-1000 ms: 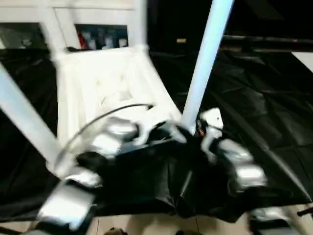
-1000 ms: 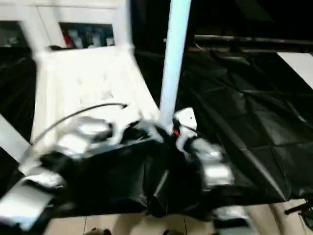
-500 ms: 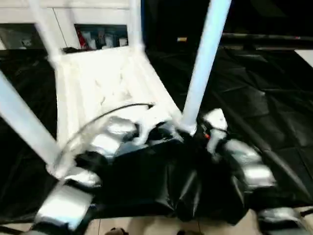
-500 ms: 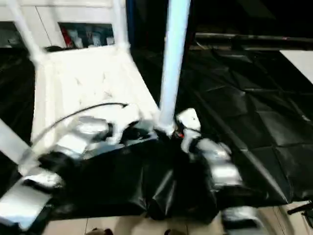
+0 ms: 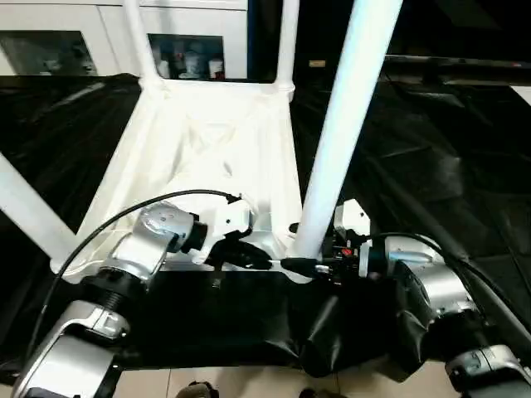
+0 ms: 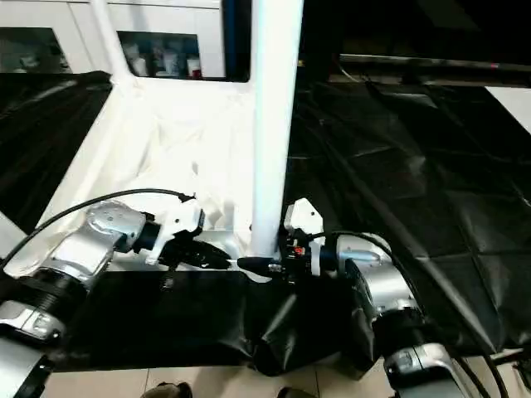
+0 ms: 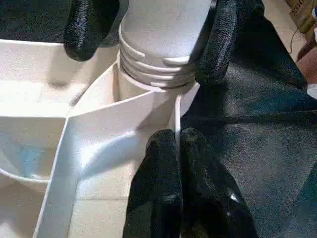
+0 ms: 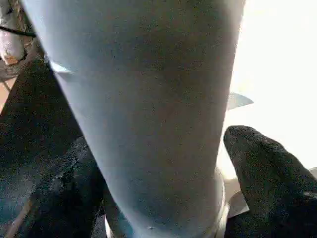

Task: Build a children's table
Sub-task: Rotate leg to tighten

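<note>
Head views: the children's table (image 5: 211, 157) lies upside down on the black sheet (image 5: 431, 166) that covers my work surface, ribbed underside facing up and legs rising from its corner sockets. The near right leg (image 5: 344, 124) stands upright in the corner socket (image 7: 148, 106) closest to me, its ridged collar sitting at the socket's mouth.

Right gripper (image 5: 305, 267): I have its two black fingers spread around the base of that leg, one on each side; in the right wrist view one finger (image 8: 270, 173) lies against the tube, and I read this as a grasp on the leg.

Left gripper (image 7: 177, 144): its fingers are pressed together, tips against the thin outer rib of the tabletop just beside the same socket. They touch the rib; I cannot tell whether they pinch it.

Far side: two more legs stand in the far corners, with white cabinets (image 5: 50, 33) behind them. Another leg (image 5: 29, 211) slants up at my left.
</note>
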You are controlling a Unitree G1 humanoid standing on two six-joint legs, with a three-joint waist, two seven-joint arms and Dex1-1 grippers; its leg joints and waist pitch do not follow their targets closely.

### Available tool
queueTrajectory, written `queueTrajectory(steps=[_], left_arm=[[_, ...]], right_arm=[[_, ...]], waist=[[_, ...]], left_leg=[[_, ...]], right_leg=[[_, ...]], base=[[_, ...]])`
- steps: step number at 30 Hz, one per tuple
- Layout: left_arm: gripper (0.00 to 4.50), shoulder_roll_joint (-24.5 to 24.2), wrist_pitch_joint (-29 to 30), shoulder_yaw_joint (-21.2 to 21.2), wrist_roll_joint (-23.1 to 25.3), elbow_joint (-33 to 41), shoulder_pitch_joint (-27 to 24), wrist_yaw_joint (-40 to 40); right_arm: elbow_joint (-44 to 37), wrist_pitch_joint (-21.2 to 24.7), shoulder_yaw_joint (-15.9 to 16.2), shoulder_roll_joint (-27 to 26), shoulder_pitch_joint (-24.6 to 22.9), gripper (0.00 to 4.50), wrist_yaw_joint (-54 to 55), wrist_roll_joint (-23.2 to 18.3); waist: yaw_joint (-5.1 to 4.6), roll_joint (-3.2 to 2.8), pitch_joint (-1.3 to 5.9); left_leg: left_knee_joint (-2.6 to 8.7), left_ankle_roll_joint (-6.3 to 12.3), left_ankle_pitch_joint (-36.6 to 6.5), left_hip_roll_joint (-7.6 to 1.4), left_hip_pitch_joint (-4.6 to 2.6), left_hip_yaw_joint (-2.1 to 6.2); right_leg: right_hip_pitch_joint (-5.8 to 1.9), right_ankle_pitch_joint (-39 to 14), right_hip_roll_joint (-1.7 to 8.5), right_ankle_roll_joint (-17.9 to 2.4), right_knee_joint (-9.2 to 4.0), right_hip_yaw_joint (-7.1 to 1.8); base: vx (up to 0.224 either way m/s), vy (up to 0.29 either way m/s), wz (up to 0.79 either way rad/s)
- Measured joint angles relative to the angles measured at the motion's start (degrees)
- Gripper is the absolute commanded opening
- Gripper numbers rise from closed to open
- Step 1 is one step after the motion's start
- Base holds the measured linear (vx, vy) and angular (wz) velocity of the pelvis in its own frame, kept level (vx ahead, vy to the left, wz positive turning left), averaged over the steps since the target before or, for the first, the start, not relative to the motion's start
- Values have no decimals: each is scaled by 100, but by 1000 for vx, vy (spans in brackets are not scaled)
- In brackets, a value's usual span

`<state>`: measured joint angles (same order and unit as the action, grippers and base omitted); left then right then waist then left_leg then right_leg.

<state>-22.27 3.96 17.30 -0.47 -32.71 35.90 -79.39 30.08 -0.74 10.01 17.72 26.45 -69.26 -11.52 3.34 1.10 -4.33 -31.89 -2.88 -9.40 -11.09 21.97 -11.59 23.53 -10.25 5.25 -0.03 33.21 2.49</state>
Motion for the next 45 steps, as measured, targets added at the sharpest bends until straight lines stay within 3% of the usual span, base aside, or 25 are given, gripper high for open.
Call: queueTrajectory(steps=[6,10,16,20,26,28,29,32,34,42,45], left_arm=[[0,28,-6,5,12,26,-18,92],[0,180,-39,0,37,-76,16,295],[0,867,-1,-88,338,-880,480,1688],[0,1312,101,-125,503,-1256,719,2492],[0,1580,147,-186,637,-1489,863,2980],[0,1577,138,-190,636,-1483,864,2971],[0,1568,133,-189,635,-1476,863,2957],[0,1474,98,-185,621,-1414,848,2824],[0,1289,27,-191,540,-1304,766,2540],[0,577,-110,-173,216,-827,439,994],[0,387,-195,-119,123,-717,346,554]], right_arm=[[-16,-1,66,-28,-27,295,21,2],[-71,-11,-60,-79,-143,275,330,23],[258,11,-678,-705,-141,271,2576,228],[339,81,-925,-1164,-81,270,4023,384],[589,-27,-1017,-1421,112,270,4924,610],[649,-214,-1016,-1417,109,270,4887,654],[667,-266,-1016,-1411,108,340,4859,656],[678,-352,-967,-1335,99,340,4537,730],[667,-324,-867,-1119,112,373,3866,632],[328,-211,-187,-121,79,373,1303,373],[213,-209,-56,1,49,373,707,307]], waist=[[1,0,0],[-2,-9,3],[-100,-42,4],[-129,-53,8],[-135,-53,23],[-133,-52,22],[-134,-51,22],[-136,-38,14],[-152,-37,13],[-120,-38,7],[-68,-36,3]], left_leg=[[-1,-1,0,1,0,-1],[-3,-3,-1,1,-7,-1],[-10,-14,5,9,-68,-1],[-4,-15,5,13,-82,-1],[14,-15,3,20,-85,0],[17,-15,4,19,-84,1],[17,-15,4,19,-84,1],[20,-15,4,17,-74,1],[24,-15,4,15,-72,1],[31,-12,4,2,-54,2],[27,-11,4,1,-47,0]], right_leg=[[1,0,0,0,3,-2],[-4,3,0,-4,5,-4],[-44,16,2,-22,0,-20],[-59,-4,2,11,-7,-26],[-62,-4,4,10,-10,-27],[-60,-6,4,14,-10,-24],[-60,-8,4,17,-10,-25],[-50,-8,3,17,-10,-21],[-46,3,2,-2,-9,-20],[-31,-1,-5,3,-8,-2],[-28,-1,-3,3,-9,0]], base=[[0,0,0],[0,0,0],[0,0,0],[0,0,0],[0,0,0],[0,0,0],[0,0,0],[0,0,0],[0,0,0],[0,0,0],[0,0,0]])
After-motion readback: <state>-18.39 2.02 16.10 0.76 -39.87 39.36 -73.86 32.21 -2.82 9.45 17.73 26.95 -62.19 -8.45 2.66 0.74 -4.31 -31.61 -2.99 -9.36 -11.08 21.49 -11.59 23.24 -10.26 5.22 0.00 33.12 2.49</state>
